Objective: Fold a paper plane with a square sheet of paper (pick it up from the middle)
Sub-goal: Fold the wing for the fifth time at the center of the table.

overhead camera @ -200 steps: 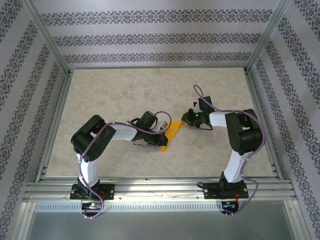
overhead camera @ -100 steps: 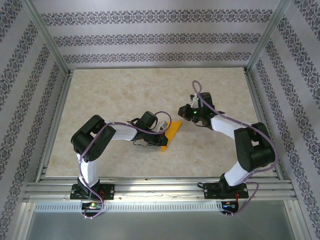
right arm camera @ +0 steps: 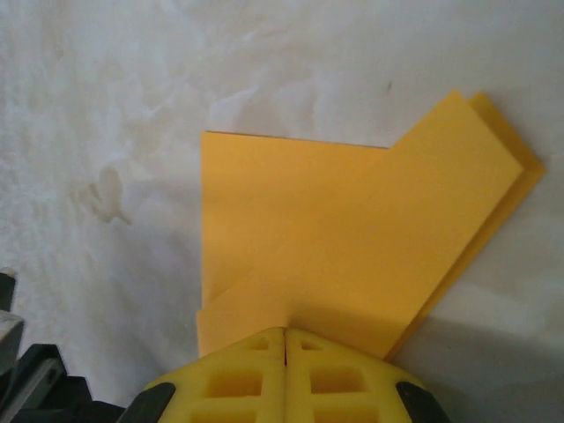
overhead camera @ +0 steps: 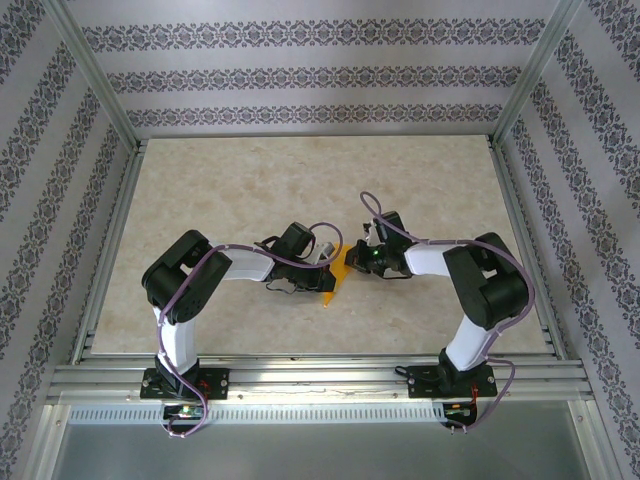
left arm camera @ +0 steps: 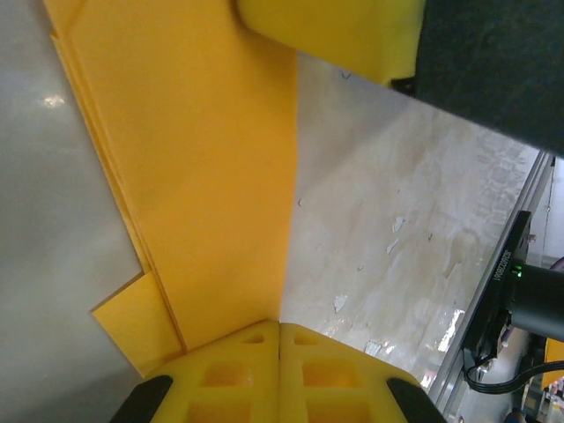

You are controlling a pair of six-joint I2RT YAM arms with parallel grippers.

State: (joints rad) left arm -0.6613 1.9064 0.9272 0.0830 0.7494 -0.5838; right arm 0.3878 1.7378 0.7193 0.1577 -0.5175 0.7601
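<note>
Paper plane [overhead camera: 340, 268], in left gripper [left arm camera: 280, 339]

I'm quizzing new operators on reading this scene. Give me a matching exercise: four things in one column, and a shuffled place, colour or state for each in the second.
Things:
1. left gripper
2. right gripper
3. folded paper
4. table

Descriptions:
a. pale and marbled
b. fingers shut, on the paper's right side in the top view
c. bright orange
d. fingers shut, on the paper's left side in the top view

Pairs: 1-d, 2-b, 3-c, 4-a
</note>
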